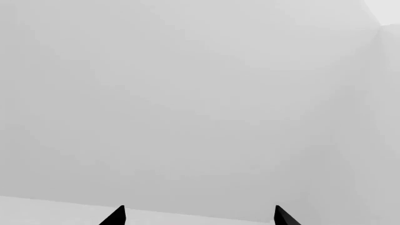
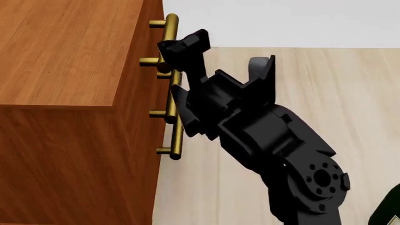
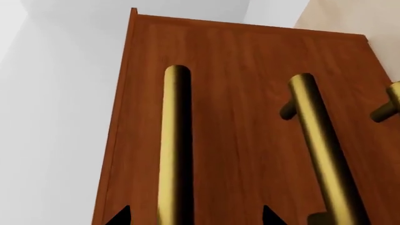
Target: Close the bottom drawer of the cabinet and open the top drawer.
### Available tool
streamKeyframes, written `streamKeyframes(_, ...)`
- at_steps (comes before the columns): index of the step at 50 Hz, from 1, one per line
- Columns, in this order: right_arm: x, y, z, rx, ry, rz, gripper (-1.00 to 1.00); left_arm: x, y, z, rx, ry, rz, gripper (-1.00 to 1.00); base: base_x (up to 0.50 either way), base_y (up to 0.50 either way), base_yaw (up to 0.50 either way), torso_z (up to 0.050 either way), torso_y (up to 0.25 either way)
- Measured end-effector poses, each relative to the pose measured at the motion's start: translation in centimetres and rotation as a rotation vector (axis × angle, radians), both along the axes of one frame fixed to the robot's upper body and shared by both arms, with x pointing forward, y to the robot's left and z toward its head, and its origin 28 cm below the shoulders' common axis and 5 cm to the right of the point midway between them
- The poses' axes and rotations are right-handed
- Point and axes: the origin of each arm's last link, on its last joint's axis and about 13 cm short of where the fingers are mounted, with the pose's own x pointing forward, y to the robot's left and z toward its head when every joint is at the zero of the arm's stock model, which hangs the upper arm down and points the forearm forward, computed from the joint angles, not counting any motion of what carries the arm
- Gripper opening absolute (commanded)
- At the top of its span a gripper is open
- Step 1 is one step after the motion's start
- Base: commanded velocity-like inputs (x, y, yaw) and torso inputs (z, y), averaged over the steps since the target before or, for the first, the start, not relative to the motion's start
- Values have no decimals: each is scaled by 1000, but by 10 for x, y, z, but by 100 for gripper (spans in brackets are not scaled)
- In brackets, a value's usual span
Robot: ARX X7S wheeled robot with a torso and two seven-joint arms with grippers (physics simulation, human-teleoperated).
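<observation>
The reddish-brown cabinet fills the left of the head view, its brass bar handles sticking out from its front. My right gripper is up against those handles. In the right wrist view the cabinet's front is close. The top drawer lies along the cabinet's upper edge, and its bar handle runs between the spread fingertips of my open right gripper. Of the bottom drawer, only one end of the handle shows at the frame edge. My left gripper is open, facing bare wall.
The middle drawer's brass handle runs beside the top one. Pale wooden floor stretches in front of the cabinet, with a white wall behind. My black right arm hides part of the handles in the head view.
</observation>
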Motion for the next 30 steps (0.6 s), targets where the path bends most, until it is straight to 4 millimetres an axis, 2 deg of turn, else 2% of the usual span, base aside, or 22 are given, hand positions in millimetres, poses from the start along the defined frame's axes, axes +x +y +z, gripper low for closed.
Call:
streamKeyframes(14,5,7,0,-17,-1,29,100,0,0,0,2,-1,0,100,0,0,0,0,0)
streamKeyframes(15,5,8,0,-18,-1,30,-100,0,0,0,2,-1,0,100,0,0,0,0,0)
streamKeyframes(30,4,7,7,20,-9,33,-100,0,0,0,4,-1,2,100,0,0,0,0,0)
